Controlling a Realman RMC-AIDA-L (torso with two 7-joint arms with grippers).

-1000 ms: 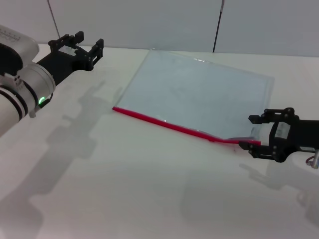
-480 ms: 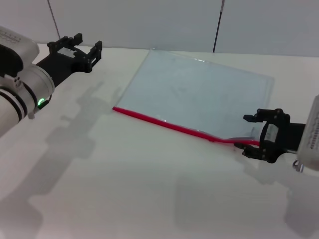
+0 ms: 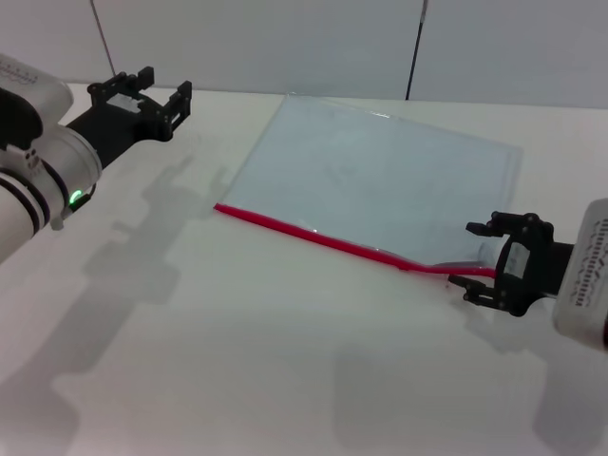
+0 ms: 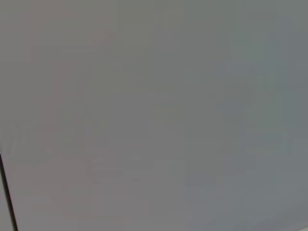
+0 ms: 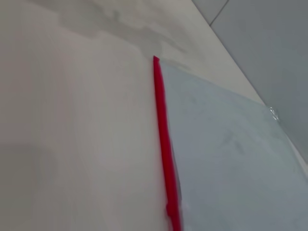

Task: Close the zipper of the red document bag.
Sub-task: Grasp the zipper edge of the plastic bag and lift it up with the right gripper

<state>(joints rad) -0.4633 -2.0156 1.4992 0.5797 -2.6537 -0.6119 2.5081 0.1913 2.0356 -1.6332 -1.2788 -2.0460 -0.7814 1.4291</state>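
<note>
Since the earlier frame, right gripper [image 3: 481,255] edged slightly down; jaws apart, straddling red zipper [image 3: 313,235] end of document bag [image 3: 380,180]. Left gripper [image 3: 152,90] hovers far off, jaws apart. White table [image 3: 237,361] around.

Bright even light, soft shadows, blurred wrist views

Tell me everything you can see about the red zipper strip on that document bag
The zipper is a thin bright red plastic-looking strip along the near long edge of the translucent document bag, lying flat on the white table. It runs diagonally; its right end lifts slightly at the open right gripper.
</note>
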